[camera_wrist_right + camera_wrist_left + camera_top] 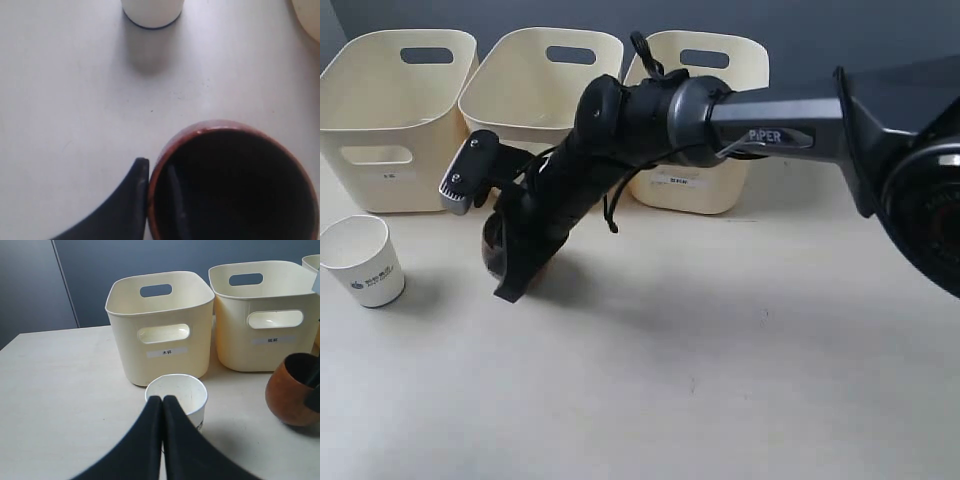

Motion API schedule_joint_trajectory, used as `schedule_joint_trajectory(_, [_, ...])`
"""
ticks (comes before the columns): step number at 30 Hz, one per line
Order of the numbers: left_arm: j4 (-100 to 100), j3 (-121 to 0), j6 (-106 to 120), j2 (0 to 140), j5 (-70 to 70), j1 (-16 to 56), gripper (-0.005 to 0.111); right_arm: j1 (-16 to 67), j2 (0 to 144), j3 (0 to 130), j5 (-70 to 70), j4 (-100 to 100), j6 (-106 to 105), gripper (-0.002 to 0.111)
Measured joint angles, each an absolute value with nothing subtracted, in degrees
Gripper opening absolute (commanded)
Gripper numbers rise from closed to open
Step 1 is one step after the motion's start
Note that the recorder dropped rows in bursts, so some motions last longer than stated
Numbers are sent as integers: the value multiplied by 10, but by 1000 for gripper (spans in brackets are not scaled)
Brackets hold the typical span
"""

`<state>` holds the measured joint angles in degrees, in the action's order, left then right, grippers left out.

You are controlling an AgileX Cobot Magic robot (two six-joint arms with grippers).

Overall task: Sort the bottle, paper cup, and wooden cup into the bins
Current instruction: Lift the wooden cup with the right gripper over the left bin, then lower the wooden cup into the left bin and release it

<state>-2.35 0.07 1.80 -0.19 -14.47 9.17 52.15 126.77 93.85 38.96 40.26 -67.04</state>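
Observation:
The dark brown wooden cup (235, 185) stands low over the table in front of the bins, slightly tilted in the left wrist view (292, 399). My right gripper (156, 174) is shut on its rim, one finger inside and one outside; in the exterior view it (515, 268) reaches across to the left and hides most of the wooden cup (492, 245). The white paper cup (365, 262) with blue print stands at the far left. My left gripper (162, 400) is shut and empty, its tips well above the level of the paper cup (192, 395). The bottle is out of view.
Three cream bins stand in a row at the back: left (380, 120), middle (500, 100) and right (750, 60), the last partly behind the right arm (770, 125). Bare tabletop (700, 380) lies in front.

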Motion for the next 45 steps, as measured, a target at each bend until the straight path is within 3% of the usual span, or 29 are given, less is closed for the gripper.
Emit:
schedule_joint_trajectory(8, [-23, 1, 18, -2, -145, 92, 0, 522, 1196, 963, 380, 402, -672, -1])
schedule_joint_trajectory(16, [-23, 1, 18, -2, -145, 92, 0, 522, 1201, 1101, 378, 412, -677, -1])
schedule_joint_trajectory(31, [-23, 1, 18, -2, -145, 92, 0, 507, 1443, 1442, 388, 450, -685, -1])
schedule_joint_trajectory(45, [-23, 1, 18, -2, -145, 92, 0, 489, 1495, 1461, 412, 487, -692, -1])
